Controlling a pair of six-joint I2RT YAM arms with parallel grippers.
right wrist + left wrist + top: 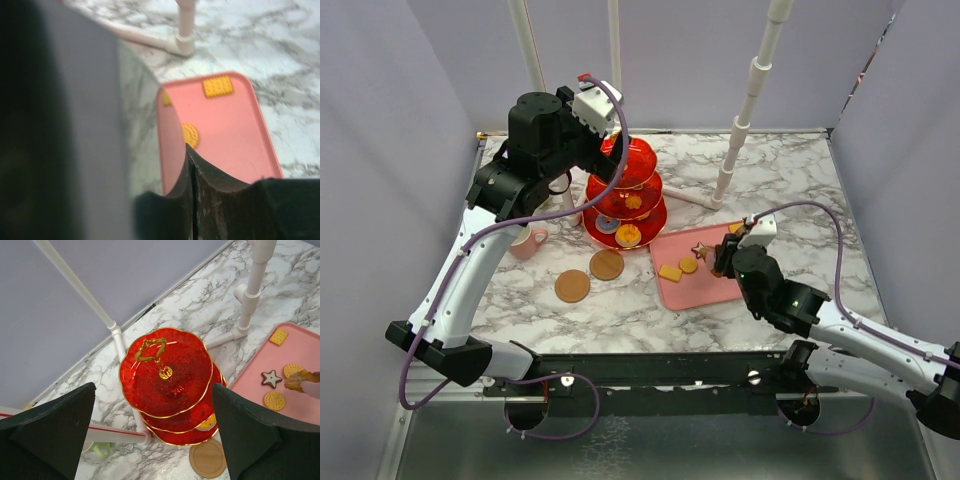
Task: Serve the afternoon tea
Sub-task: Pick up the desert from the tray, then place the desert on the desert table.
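Observation:
The translucent red three-tier stand [627, 192] with its gold finial [152, 347] stands mid-table. My left gripper [153, 386] hovers open right above it, one black finger on each side and neither touching. Cookies lie on its lower tiers [628, 235]. The pink tray [710, 285] holds a star cookie [271, 378], round cookies [274, 400] and a square cracker [278, 336]. My right gripper [722, 256] is low over the tray, shut on a brown pastry [299, 379]. The pink mug [528, 242] and two brown coasters [606, 265] [572, 286] sit left of the tray. Only the pale green mug's handle [102, 450] shows.
White pipe posts [740, 125] [532, 50] rise behind and beside the stand. A horizontal white pipe [115, 434] crosses near the green mug. Purple walls enclose the marble table [790, 180] on three sides.

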